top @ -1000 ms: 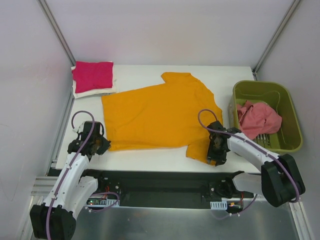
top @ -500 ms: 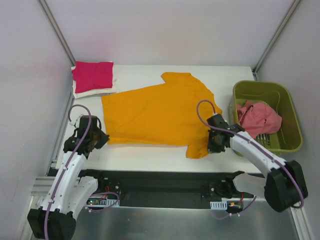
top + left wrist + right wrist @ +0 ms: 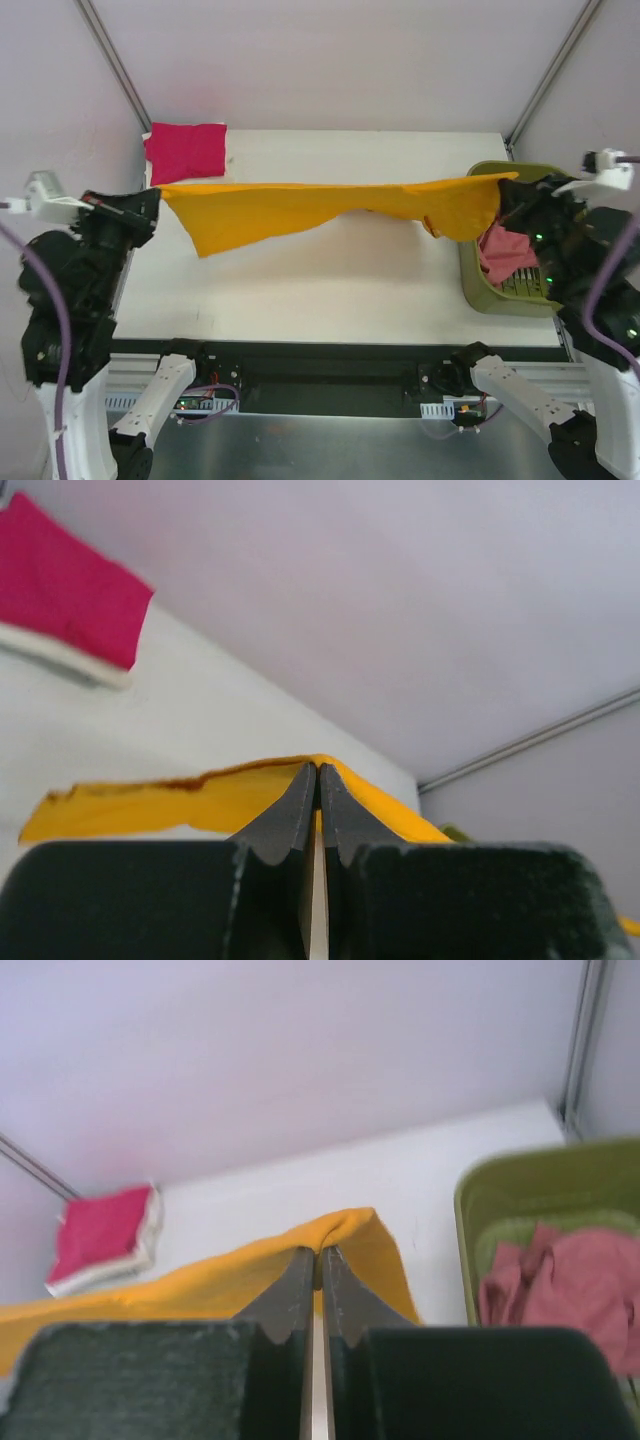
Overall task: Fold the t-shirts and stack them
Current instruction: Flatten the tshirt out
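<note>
Top external: orange shirt stretched aloft between left gripper and right gripper, both pinched on it, not yet folded. Beyond left gripper: magenta shirt folded atop white shirt. Below right gripper: pink shirt crumpled in bin, pending.

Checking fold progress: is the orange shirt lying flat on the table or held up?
Held up: the orange shirt hangs stretched between the shut left gripper and right gripper.

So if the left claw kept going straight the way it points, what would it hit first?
The orange-yellow t-shirt pinched in the left gripper itself. Past that fold, probably the pale back wall, though depth is hard to judge.
</note>
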Motion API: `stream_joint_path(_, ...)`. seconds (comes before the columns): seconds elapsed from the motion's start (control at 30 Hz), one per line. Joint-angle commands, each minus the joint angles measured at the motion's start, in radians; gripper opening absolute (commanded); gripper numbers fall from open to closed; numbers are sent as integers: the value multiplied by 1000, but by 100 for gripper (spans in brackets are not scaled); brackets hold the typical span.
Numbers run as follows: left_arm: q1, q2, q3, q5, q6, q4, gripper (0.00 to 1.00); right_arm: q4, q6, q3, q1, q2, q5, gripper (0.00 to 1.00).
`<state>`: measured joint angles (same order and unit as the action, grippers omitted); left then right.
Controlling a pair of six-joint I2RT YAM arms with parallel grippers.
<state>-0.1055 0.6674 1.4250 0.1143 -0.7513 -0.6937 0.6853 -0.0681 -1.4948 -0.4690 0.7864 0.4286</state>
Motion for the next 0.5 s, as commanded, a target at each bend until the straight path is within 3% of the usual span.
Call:
stream_joint_path(0.0,-5,-11,239,9,76,16,0,-27,154,-281,-2,-1,-40,1)
stream_joint_path(0.2,-5,24,487,-34,122,19,0,3,258,-649,0,71,-154,1)
stream_joint_path(0.47,-5,112,555,-36,148,19,0,-66,376,-717,-2,186,-93,1)
